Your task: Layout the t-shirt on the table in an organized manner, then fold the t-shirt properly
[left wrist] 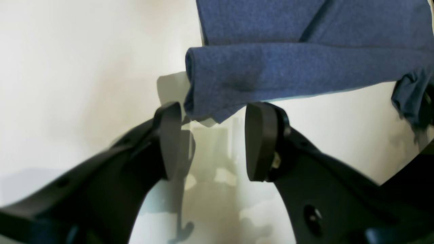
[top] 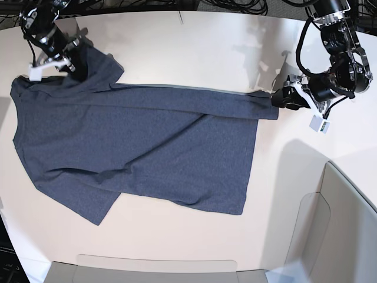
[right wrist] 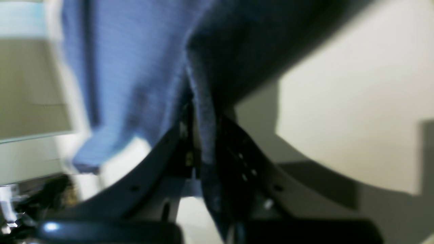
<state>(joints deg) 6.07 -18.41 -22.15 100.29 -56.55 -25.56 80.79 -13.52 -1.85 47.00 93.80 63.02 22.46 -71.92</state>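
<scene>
The dark navy-grey t-shirt [top: 141,135] lies spread on the off-white table [top: 194,47], with one edge folded over along its upper side. At the far left my right gripper [top: 69,63] is shut on a bunched corner of it. The right wrist view shows a fold of the t-shirt [right wrist: 203,112] pinched between the black fingers [right wrist: 234,145]. My left gripper [top: 278,101] sits at the shirt's right corner. In the left wrist view the left gripper [left wrist: 213,113] is open, and the rolled cloth edge [left wrist: 217,84] reaches just to its fingertips, ungripped.
Pale grey translucent panels stand along the table's near edge [top: 153,268] and at the right [top: 347,224]. Black cables [top: 235,6] run behind the far edge. White tags hang from both grippers, one at the left [top: 36,73] and one at the right [top: 318,124].
</scene>
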